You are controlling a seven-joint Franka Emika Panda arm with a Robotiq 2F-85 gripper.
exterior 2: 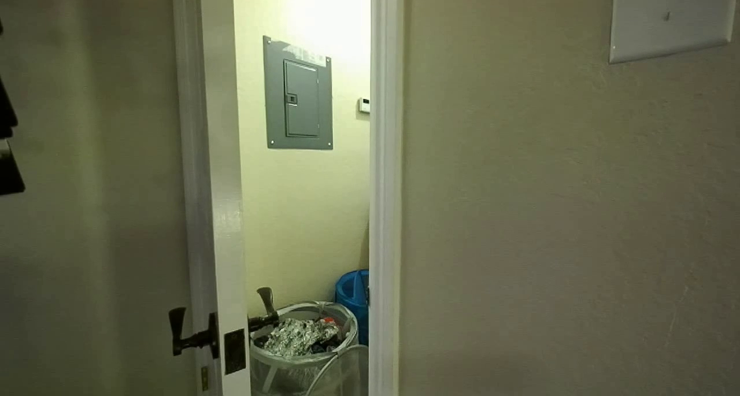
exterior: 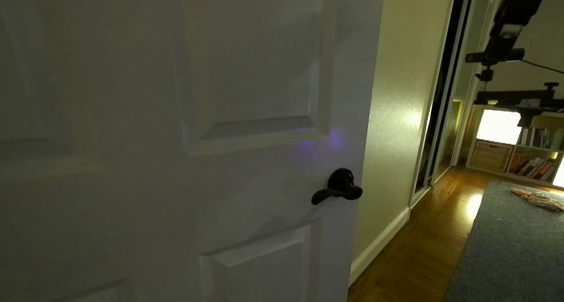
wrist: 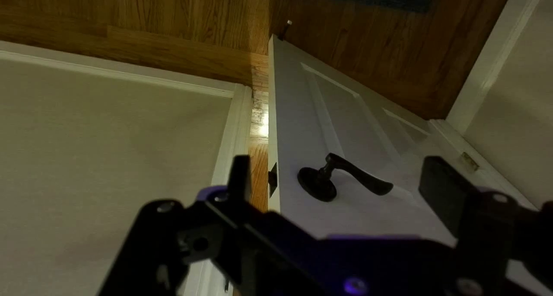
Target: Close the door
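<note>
The white panelled door (exterior: 246, 108) stands ajar. Its black lever handle (exterior: 341, 185) is near the free edge. In an exterior view the door's edge (exterior 2: 222, 211) shows almost edge-on, with levers on both sides and a gap to the frame. In the wrist view, which appears upside down, the door (wrist: 302, 114) and its handle (wrist: 358, 175) lie beyond my gripper (wrist: 336, 160). The gripper is open and empty. The handle appears between the fingers in the picture, but nothing touches it. A dark part (exterior: 513, 24), apparently my gripper, hangs at the top right, apart from the door.
The door frame (exterior 2: 386, 211) and a wall with a switch plate (exterior 2: 665, 32) stand right of the gap. Beyond are a laundry basket (exterior 2: 303, 355) and a blue bin (exterior 2: 352, 298). A dark camera bracket (exterior: 520, 97), a rug (exterior: 506, 249) and a bookshelf (exterior: 489, 156) also show.
</note>
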